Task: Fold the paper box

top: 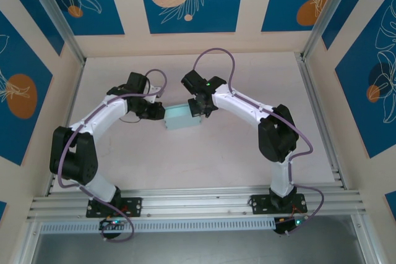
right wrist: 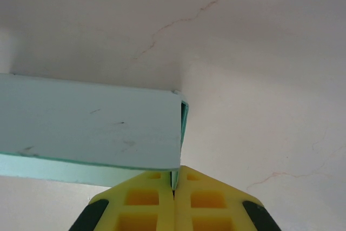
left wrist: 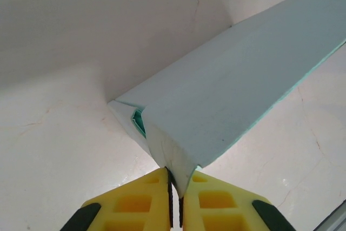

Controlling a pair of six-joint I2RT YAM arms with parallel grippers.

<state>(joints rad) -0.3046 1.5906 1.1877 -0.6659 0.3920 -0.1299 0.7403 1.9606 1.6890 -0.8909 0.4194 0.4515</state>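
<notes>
Pale aqua card spans the gap between our two arms: the paper box (top: 182, 117) lies at the middle of the table (top: 235, 165), folded into a box shape with raised walls, and we cannot tell whether it rests on the surface. Our left gripper (left wrist: 175, 190) is pinched shut on one corner of it, and our right gripper (right wrist: 174, 179) is clamped on the thin edge at the opposite end. We judge the step to be shaping the body, the ends not yet closed. The next move probably calls for both arms easing inward together, so the card stays square without creasing.
</notes>
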